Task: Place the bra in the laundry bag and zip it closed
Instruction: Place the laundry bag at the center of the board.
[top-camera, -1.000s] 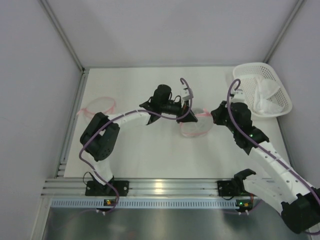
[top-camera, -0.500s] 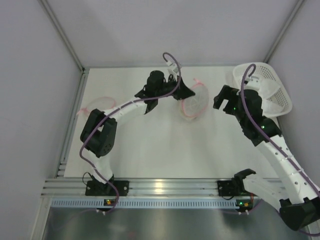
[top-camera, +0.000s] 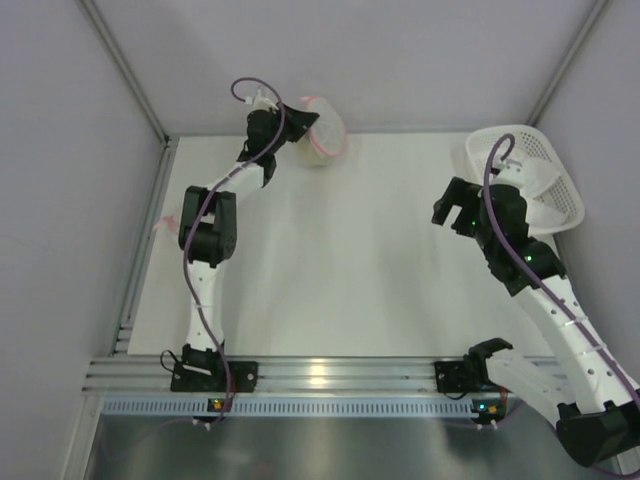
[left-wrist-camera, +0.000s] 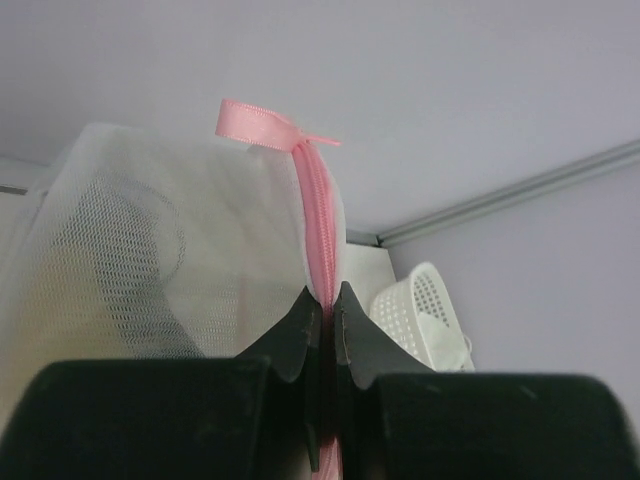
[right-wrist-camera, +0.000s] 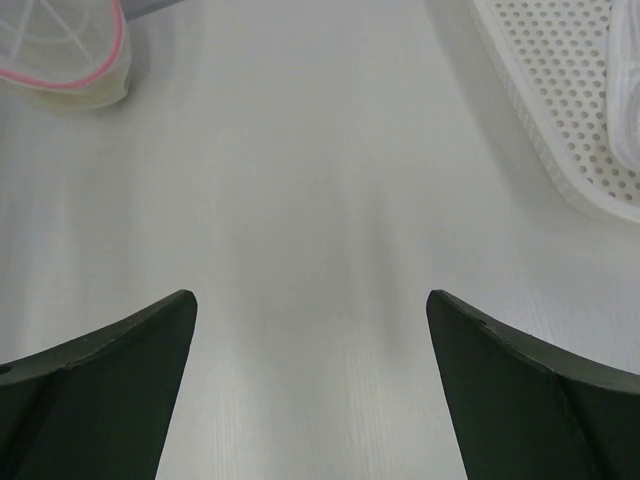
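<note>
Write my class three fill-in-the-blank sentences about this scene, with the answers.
The left gripper is shut on the ____ zipper of the laundry bag.
The right gripper is ____ and holds nothing.
The white basket lies on the robot's ____ side.
Answers: pink; open; right.

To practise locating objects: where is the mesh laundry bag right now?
In the top view, the mesh laundry bag is at the far edge of the table, left of centre, its pink zipper clamped in the left gripper.
</note>
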